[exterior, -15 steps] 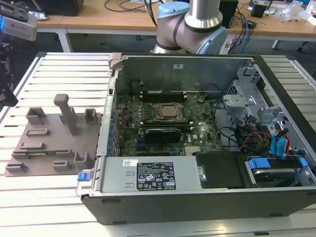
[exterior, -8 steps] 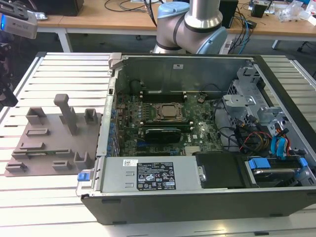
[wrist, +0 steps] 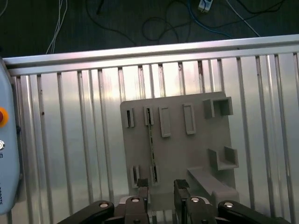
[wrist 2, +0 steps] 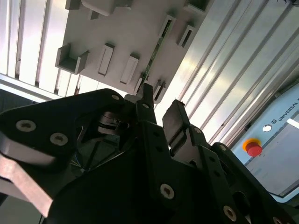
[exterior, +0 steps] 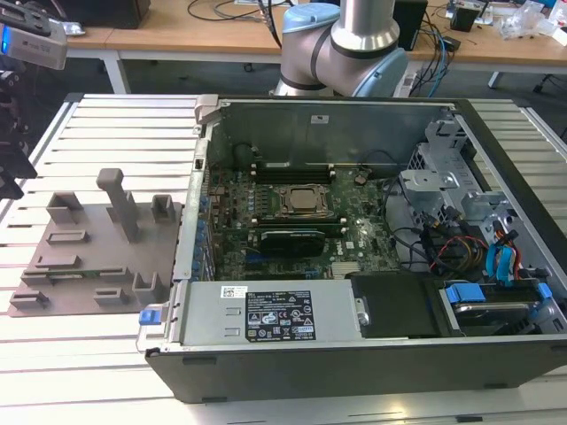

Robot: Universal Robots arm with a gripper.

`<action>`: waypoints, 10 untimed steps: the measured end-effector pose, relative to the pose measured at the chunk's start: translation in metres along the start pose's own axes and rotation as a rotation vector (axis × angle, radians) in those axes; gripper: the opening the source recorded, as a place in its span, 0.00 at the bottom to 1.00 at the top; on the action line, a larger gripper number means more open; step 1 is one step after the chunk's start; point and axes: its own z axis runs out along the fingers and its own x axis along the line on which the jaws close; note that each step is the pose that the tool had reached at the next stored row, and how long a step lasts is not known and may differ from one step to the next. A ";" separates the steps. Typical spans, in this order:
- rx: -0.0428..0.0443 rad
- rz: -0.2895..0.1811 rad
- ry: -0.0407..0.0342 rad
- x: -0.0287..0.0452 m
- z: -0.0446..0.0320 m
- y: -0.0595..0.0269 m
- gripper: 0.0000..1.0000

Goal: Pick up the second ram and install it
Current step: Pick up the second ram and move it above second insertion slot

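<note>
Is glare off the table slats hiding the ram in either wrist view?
No. First wrist view: glare streaks the slats beside the holder plate, ram legible. Second wrist view: slats blown out, the tool dark and backlit, ram's edge faint.

The gripper (wrist: pixel 161 192) is pointing downward, its 2 fingers (wrist 2: pixel 147 105) standing apart with a gap between; the arm (exterior: pixel 347 40) is rising upright.

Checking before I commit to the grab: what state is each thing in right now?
Ram stick: standing on edge in the holder's slots, not gripped.
Gripper: open, jaws apart over one end of the ram stick.
Holder: lying flat on the slatted table.
Computer case: open, side cover off.
</note>
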 end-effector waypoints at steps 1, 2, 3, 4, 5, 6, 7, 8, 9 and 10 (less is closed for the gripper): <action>0.0000 0.000 0.0001 0.0000 0.0000 0.0000 0.36; 0.0000 0.000 0.0001 0.0000 0.0001 0.0000 0.36; 0.0000 0.000 0.0000 0.0000 0.0009 -0.0001 0.36; 0.0000 0.000 0.0000 0.0000 0.0021 -0.0001 0.36; 0.0000 0.000 0.0000 0.0001 0.0036 -0.0001 0.36; 0.0000 0.000 0.0000 0.0001 0.0055 -0.0001 0.36; 0.0000 0.000 0.0000 0.0002 0.0076 -0.0002 0.36; 0.0000 0.000 0.0000 0.0002 0.0094 -0.0002 0.36; 0.0000 0.000 0.0000 0.0002 0.0107 -0.0002 0.36; 0.0000 0.000 0.0001 0.0003 0.0123 -0.0003 0.36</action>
